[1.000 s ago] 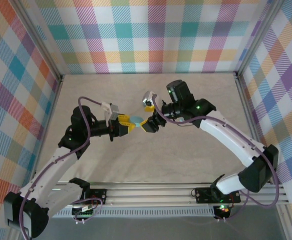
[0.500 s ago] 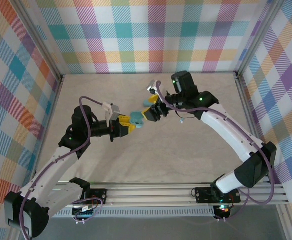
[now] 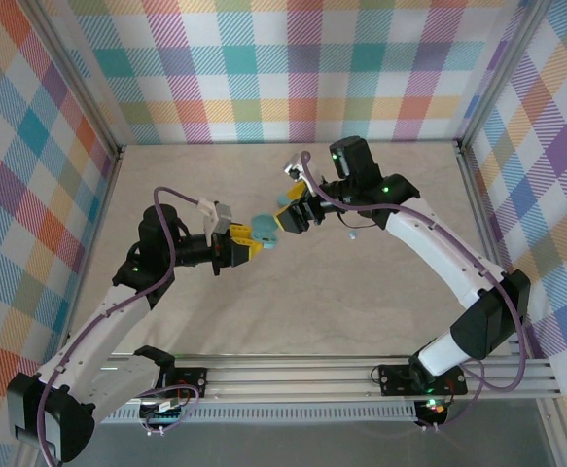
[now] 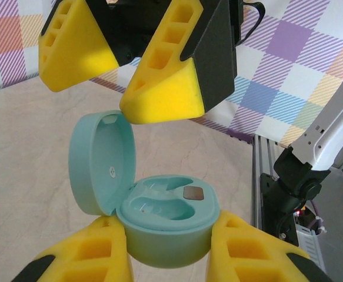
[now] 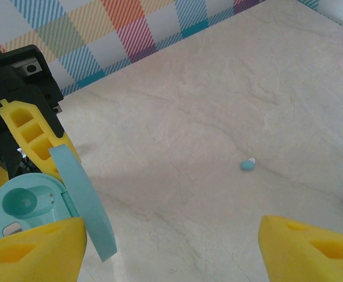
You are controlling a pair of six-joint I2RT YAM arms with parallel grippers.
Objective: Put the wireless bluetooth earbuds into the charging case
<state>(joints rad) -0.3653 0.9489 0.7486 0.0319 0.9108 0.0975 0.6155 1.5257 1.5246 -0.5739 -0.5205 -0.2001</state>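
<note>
Open case (image 4: 166, 207) in L claw (image 4: 168, 251)

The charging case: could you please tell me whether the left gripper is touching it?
Touching. In the left wrist view, the left gripper presses its two yellow fingers against opposite sides of the open charging case.

The charging case (image 4: 168, 220) is smooth, satin, pale-teal plastic with a small metallic contact (image 4: 191, 193) inside. The yellow fingers (image 4: 165, 94) look like matt plastic with hollow ribs. The worktop (image 5: 218, 106) is smooth, matt and stone-patterned. The earbud (image 5: 247, 165) is faintly glossy.
</note>
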